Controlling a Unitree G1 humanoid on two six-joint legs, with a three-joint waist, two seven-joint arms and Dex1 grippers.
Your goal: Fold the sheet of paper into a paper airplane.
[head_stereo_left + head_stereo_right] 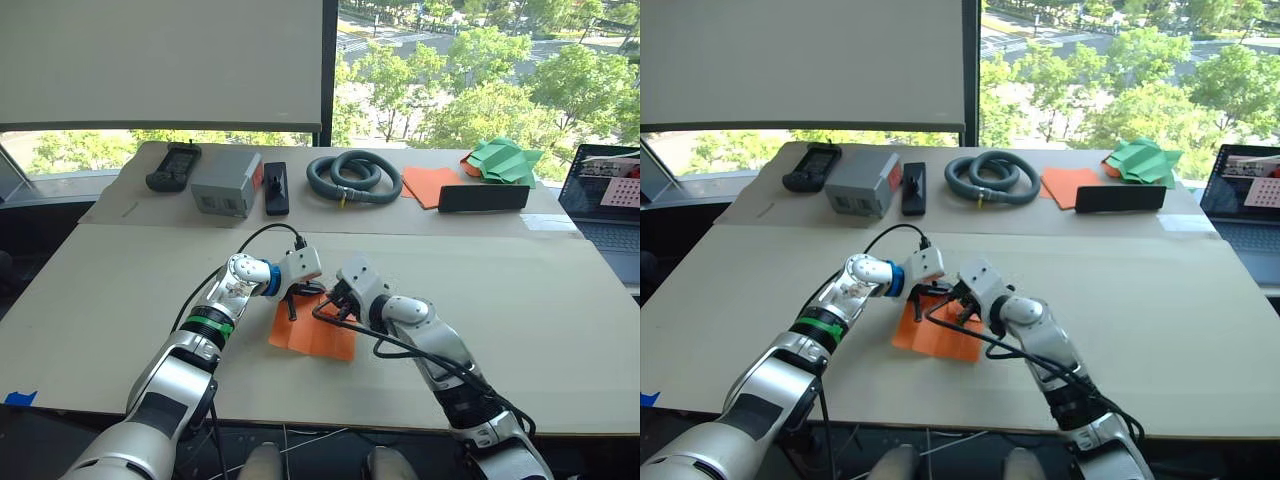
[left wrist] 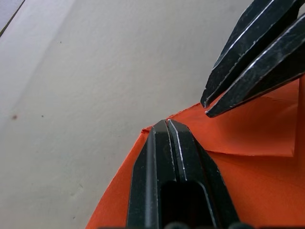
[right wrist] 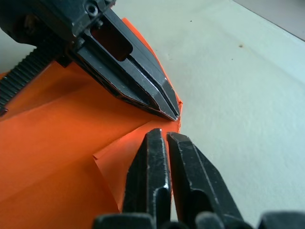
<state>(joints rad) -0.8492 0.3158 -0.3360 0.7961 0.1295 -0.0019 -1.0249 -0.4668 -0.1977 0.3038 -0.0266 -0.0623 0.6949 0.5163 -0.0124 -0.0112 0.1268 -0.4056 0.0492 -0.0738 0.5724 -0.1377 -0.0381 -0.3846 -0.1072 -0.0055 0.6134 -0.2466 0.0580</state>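
1. The sheet of paper [image 1: 315,335] lies flat on the pale desk [image 1: 520,310], near the front edge and at the centre of the scene, with both arms bent over its far edge.

2. The left end effector [image 2: 167,123] has its two black fingers pressed together at the paper's far corner. Whether a layer is pinched between the tips or merely pressed under them is hard to say from the wrist view.

3. The right end effector [image 3: 163,136] is likewise nearly closed, its tips just beside the left pair, over a folded-down flap with one visible crease.

4. The paper looks thin, light and limp. It will likely bend under its own weight, slide easily on the smooth desk and tear or crumple if tugged.

5. The best hold appears to be at a corner or free edge, one end effector pinning the sheet while the other lifts a flap, and creases are best pressed along the fold.

6. At twelve o'clock from the paper lies a coiled grey hose [image 1: 352,176]. At one o'clock sit a flat orange sheet [image 1: 428,184] and green folded paper [image 1: 505,160], well apart from the work.
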